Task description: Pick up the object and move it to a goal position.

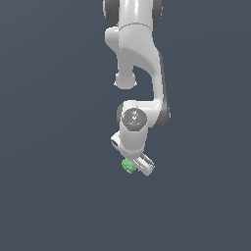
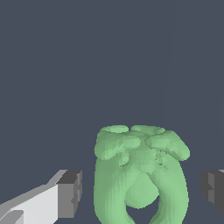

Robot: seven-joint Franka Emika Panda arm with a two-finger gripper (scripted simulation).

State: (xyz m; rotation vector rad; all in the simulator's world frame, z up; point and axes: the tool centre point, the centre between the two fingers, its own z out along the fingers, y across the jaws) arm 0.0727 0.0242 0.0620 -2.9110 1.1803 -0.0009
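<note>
The object (image 2: 140, 175) is a lumpy light-green blob with two lobes hanging down. In the wrist view it sits between the two dark finger pads (image 2: 70, 192) of my gripper (image 2: 142, 192), with a visible gap on each side, so the pads do not touch it. The gripper is open. In the exterior view the object (image 1: 129, 166) shows as a small green lump at the lower end of the white arm, just at the exterior view's left of the gripper (image 1: 136, 166). The white hand hides part of it there.
The white arm (image 1: 139, 63) reaches down from the top of the exterior view. Around it lies a plain dark grey-blue ground with no other objects, and no goal marker shows.
</note>
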